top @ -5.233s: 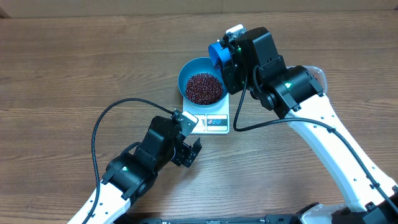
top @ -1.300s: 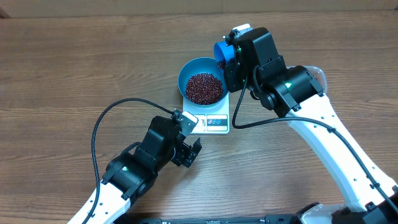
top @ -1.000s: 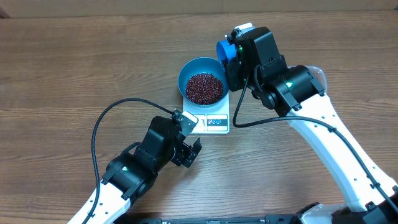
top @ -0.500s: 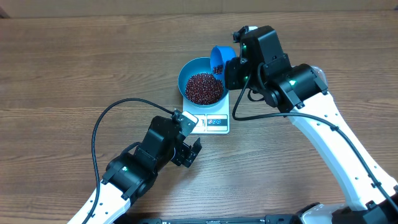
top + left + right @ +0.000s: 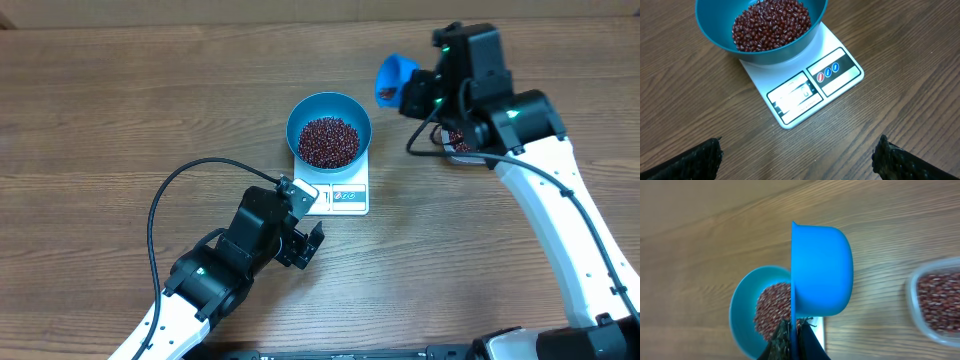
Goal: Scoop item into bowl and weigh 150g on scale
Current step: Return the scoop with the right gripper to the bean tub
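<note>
Your left arm [image 5: 160, 320] and right arm [image 5: 560, 200] are white tubes ending in bulky black housings, each with a small green light [image 5: 511, 113]; a thin black cable [image 5: 152, 225] loops beside each.

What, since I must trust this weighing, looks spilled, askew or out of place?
Nothing stands out. The dark red-brown beans sit contained, none visibly loose on the wooden table. The teal-blue round bowl stands upright on the small white square scale, overhanging its far edge but clear of the display.
</note>
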`<state>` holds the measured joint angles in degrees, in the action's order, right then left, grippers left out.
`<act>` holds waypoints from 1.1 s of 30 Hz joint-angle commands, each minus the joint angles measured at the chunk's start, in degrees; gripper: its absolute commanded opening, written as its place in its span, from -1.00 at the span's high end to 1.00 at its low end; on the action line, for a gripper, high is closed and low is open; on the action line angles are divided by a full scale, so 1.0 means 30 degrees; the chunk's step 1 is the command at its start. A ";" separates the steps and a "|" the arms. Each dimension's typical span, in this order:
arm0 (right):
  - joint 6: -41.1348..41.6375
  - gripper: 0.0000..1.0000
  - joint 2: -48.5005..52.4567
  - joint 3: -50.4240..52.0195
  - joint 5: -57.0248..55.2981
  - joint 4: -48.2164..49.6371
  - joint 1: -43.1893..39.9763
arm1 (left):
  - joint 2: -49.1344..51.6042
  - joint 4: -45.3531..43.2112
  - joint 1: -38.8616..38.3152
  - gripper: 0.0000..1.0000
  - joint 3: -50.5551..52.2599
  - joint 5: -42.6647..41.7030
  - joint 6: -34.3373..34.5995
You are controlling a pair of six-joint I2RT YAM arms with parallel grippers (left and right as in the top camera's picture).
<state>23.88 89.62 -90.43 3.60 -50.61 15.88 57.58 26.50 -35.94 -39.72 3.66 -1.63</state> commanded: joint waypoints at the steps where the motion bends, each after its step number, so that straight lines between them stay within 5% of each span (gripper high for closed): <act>1: 0.0029 0.93 0.0022 -0.0634 -0.0168 -0.0044 -0.1326 | -0.0226 -0.0044 0.0102 -0.99 0.0124 -0.0102 0.0124; 15: -0.3971 0.93 0.0022 -0.0634 -0.1479 -0.2710 -0.5683 | -0.0226 -0.0044 0.0102 -0.99 0.0124 -0.0102 0.0117; 24: -1.0557 0.92 0.0022 -0.0634 -0.5559 -0.3155 -0.5683 | -0.0226 -0.0044 0.0102 -0.99 0.0124 -0.0102 0.0117; 33: -1.1009 0.93 0.0022 -0.0634 -0.7271 -0.3169 -0.5683 | -0.0233 -0.0044 0.0102 -0.99 0.0124 -0.0102 0.0117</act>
<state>-7.75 89.65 -90.43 -15.97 -60.10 -1.13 57.58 26.50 -35.94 -39.72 3.66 -1.63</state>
